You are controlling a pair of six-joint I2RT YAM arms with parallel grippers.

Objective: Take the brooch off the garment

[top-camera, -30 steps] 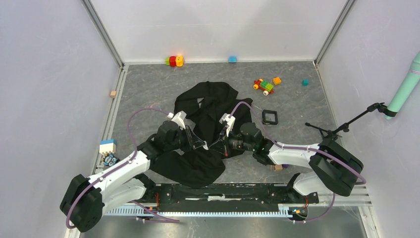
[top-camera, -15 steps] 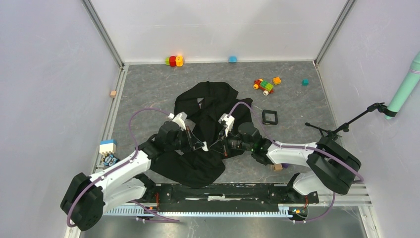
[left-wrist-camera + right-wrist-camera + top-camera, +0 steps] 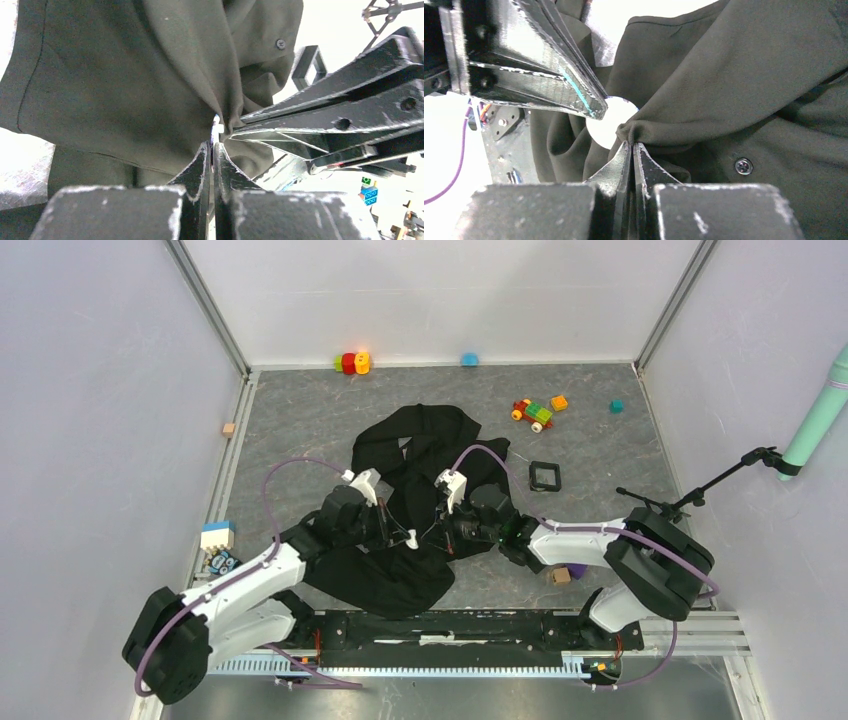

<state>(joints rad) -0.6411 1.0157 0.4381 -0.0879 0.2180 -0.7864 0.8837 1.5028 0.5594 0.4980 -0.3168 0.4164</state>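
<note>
Underneath all, a grey marbled surface (image 3: 300,430). Heaped across its middle, the black garment (image 3: 425,440), crumpled and folded over itself. Above the garment's near half, left gripper (image 3: 411,538) and right gripper (image 3: 428,531) meeting tip to tip. Right jaws pinched almost together on a raised fold of the garment. Left jaws closed, nipping the rim of the brooch (image 3: 606,131) (a pale round disc), set against that same fold and partly tucked behind the cloth. Just beside the fold, a small dark button (image 3: 743,166).
</note>
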